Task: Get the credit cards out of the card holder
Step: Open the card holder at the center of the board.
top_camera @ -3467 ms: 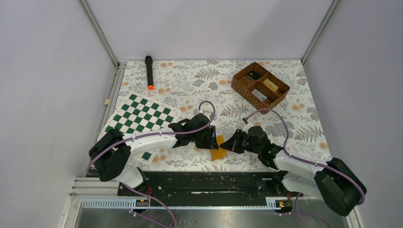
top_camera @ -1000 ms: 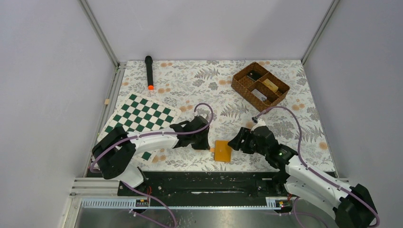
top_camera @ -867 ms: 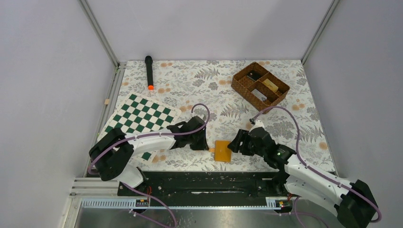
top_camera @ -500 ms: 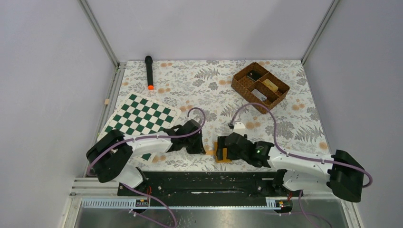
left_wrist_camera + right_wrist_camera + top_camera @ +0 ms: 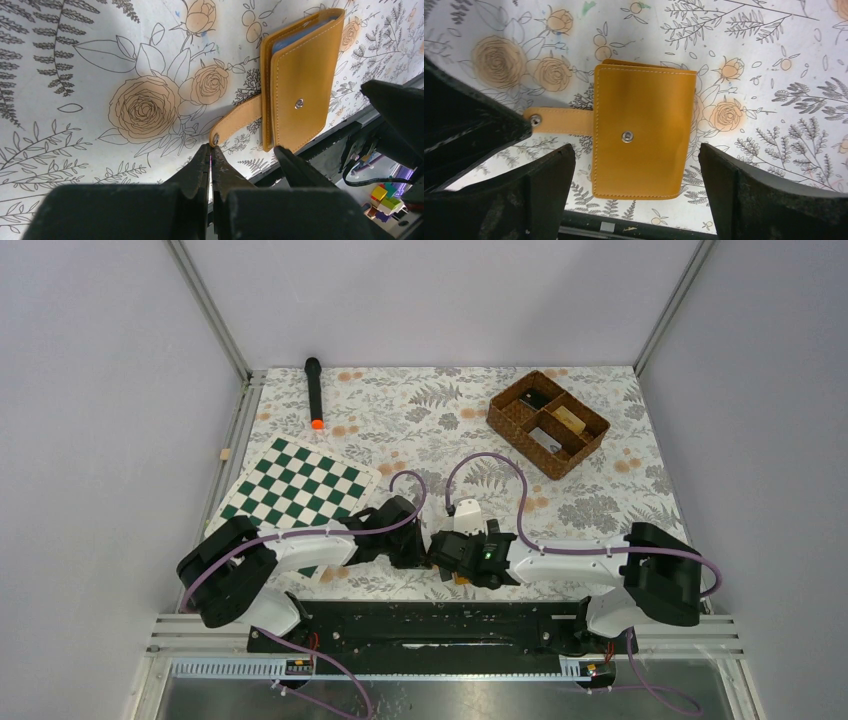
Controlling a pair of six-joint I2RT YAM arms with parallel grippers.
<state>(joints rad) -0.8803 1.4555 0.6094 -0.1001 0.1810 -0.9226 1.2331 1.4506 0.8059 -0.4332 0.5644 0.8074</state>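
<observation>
Card holder [image 5: 644, 130] lies flat & folded shut on floral table cover [image 5: 774, 55], close to the table's near edge, btwn the two arms' heads in the top view. Its strap [image 5: 561, 122] is unsnapped and sticks out sideways toward the left arm, flat on the cover; snap stud [image 5: 627, 136] on the holder's face is uncovered. Right gripper [image 5: 635, 148] hangs over the holder w/ jaws spread wide: one finger [image 5: 544, 195] on the strap side, just to the table-edge side of the strap, the other along the opposite long side. Holder sits squarely btwn them, cover showing on both sides, neither pad touching leather as far as the wrist cam shows. Left gripper [image 5: 210, 150] has jaws pressed together, only a hairline slit btwn them, tips right at the strap's free end by its snap; can't tell whether they pinch the very tip or just meet it. Thin strip of light blue card [image 5: 295, 37] shows inside the holder's far end. Well apart: chessboard mat [image 5: 295, 490] on the left arm's side, wicker basket [image 5: 548, 422] far right, black microphone [image 5: 314, 390] far left.
</observation>
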